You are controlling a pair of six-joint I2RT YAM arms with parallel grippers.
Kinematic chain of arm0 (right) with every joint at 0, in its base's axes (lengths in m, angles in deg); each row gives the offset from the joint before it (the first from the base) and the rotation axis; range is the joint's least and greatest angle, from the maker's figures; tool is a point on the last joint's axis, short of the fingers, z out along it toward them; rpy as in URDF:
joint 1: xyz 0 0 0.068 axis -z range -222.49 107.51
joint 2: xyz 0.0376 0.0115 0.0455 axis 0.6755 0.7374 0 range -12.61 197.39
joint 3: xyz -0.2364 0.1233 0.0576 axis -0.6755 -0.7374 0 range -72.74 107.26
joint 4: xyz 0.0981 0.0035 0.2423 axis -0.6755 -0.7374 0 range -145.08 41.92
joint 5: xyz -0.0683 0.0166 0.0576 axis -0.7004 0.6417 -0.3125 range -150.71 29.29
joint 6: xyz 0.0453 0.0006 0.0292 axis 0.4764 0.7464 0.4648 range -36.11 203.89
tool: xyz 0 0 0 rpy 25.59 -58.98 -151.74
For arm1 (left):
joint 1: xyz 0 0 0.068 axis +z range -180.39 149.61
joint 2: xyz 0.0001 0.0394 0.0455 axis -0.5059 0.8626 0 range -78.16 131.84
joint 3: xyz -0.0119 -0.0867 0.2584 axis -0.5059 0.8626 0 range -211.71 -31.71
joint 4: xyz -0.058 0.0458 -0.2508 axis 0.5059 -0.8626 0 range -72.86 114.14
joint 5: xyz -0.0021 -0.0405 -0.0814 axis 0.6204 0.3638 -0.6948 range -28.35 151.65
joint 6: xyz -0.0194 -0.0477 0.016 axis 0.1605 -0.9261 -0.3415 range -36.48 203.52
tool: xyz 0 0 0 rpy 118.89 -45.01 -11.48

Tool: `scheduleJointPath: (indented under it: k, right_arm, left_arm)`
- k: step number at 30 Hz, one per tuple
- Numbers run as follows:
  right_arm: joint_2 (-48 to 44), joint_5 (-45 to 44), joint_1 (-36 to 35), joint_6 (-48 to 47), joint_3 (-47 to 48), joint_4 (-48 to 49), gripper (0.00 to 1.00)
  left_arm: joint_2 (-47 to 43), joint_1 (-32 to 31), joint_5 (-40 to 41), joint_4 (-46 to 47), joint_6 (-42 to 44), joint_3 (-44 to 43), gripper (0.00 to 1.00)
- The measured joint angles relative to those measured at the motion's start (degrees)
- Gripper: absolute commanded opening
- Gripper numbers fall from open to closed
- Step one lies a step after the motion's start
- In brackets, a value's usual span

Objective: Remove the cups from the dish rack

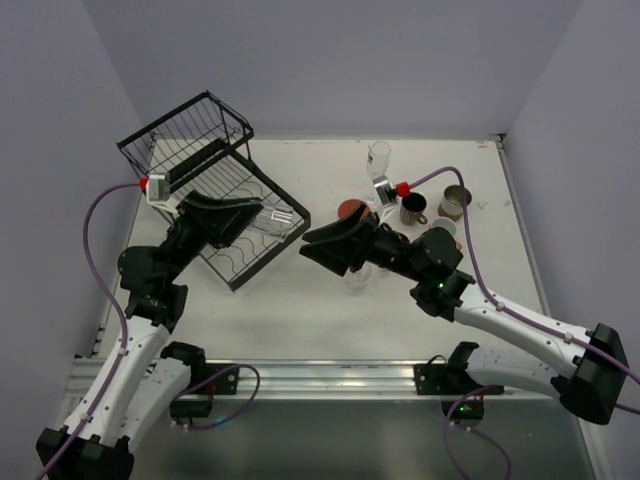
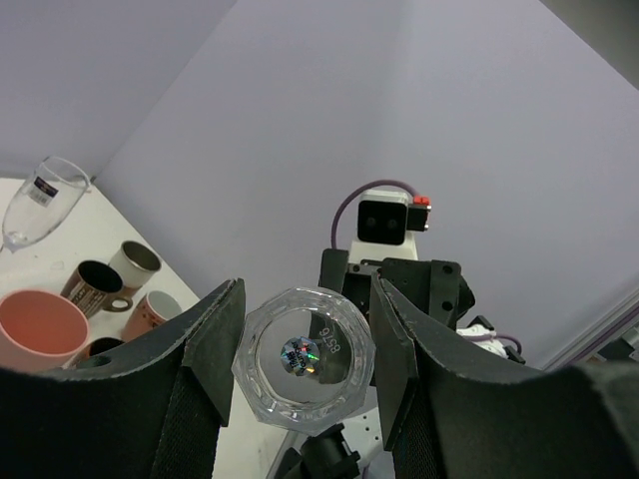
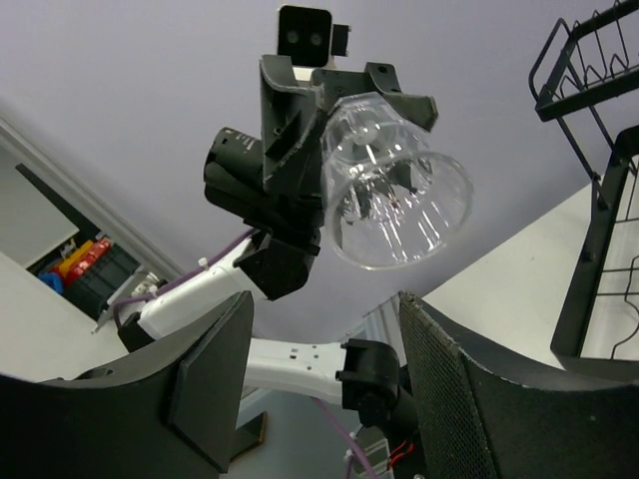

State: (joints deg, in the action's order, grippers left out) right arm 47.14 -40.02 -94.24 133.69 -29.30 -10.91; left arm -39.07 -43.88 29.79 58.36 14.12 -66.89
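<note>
While a clear glass tumbler (image 3: 399, 195) is clamped near its base by the left end effector (image 2: 305, 344), it hangs tipped on its side over the right corner of the dish rack (image 1: 190, 140). Its mouth is turned toward the right end effector (image 3: 324, 329), which gapes unloaded just beside it. Other cups, among them a brown mug (image 1: 413, 208) and a stemmed glass (image 1: 378, 158), stand on the table (image 1: 300, 330) at right.

Risks judged:
- Smooth glass could be lost from so shallow a grip.
- If a handover is meant, early release would drop it onto wire or table.
- 1 of the set-down cups could be toppled by the right arm high above them.
</note>
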Motion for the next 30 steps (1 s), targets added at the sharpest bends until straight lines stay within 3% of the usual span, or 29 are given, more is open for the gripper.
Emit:
scheduleJointPath:
  k: [7,11,12,14,15,17,18,19,20,24,30]
  right_arm:
    - [4.6,0.1,0.0,-1.5,7.2,-0.7,0.64]
    - [7.5,1.0,0.0,-1.5,9.6,-0.8,0.47]
    - [8.1,1.3,0.0,-1.4,9.8,-0.9,0.32]
    - [8.7,1.5,0.0,-1.4,9.8,-1.7,0.19]
    - [8.9,1.5,0.0,-1.2,9.8,-2.2,0.09]
    - [8.9,1.5,0.0,-0.8,9.8,-2.3,0.0]
    - [8.8,1.5,0.0,-0.7,9.8,-2.4,0.0]
    - [8.7,1.4,0.0,-0.8,9.8,-2.6,0.0]
    - [8.6,1.2,0.0,-1.0,9.9,-3.2,0.0]
    - [7.3,-0.2,-0.1,-3.0,9.9,-8.9,0.0]
    - [4.2,-4.7,-0.1,-13.4,15.2,-33.9,0.0]
  left_arm:
    - [1.1,-3.4,0.4,0.1,0.0,0.2,0.25]
    - [2.1,-5.7,1.4,0.9,0.2,0.4,0.26]
    - [2.3,-6.2,1.8,1.0,0.3,0.5,0.28]
    - [2.3,-7.0,2.3,1.5,0.6,1.0,0.31]
    - [2.4,-7.3,2.6,1.7,0.7,1.3,0.37]
    - [2.4,-7.6,3.2,1.9,1.0,1.8,0.5]
    - [2.4,-7.7,3.5,2.2,0.9,2.0,0.68]
    - [2.4,-7.8,3.7,2.3,1.2,2.1,0.78]
    - [2.4,-7.9,3.6,2.1,1.7,2.1,0.99]
    - [2.5,-8.2,4.4,-4.3,7.2,0.4,1.0]
    - [2.9,-8.3,11.3,-28.9,25.3,-13.8,1.0]
